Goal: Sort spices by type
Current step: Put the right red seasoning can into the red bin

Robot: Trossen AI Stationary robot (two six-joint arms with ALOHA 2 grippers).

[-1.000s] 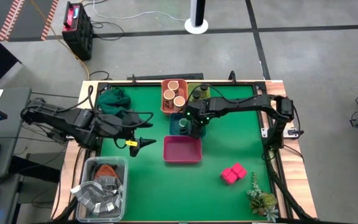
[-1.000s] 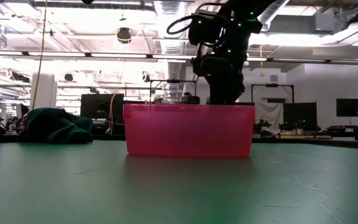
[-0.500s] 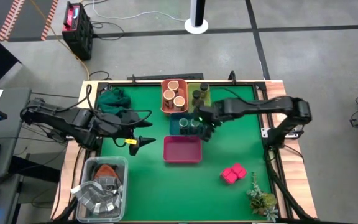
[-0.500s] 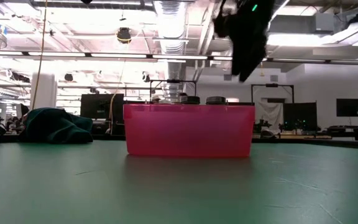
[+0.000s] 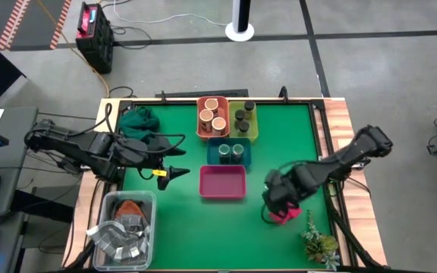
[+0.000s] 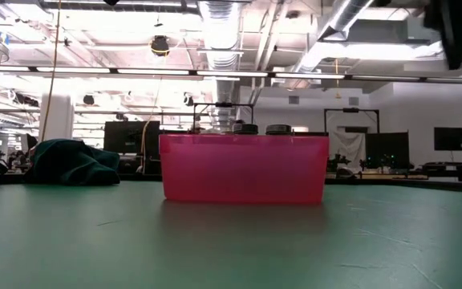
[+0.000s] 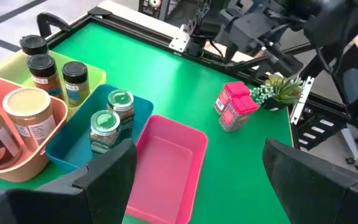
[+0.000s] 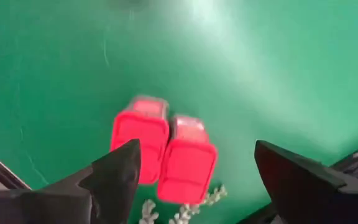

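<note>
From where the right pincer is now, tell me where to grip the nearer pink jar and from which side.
Grip the pink jar across its flat sides just under the lid, coming straight down. The right pincer hovers open above it. The second pink jar stands flush against one side, so probably close across the two free faces; the plant sprig crowds the table-edge side.

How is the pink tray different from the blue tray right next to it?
The pink tray has nothing in it, while the blue tray holds two green-lidded jars. The pink tray is pink all over; the blue tray is teal blue. The blue tray lies nearer the orange tray and yellow-green tray than the pink tray does. Both are rectangular plastic trays on the green table.
</note>
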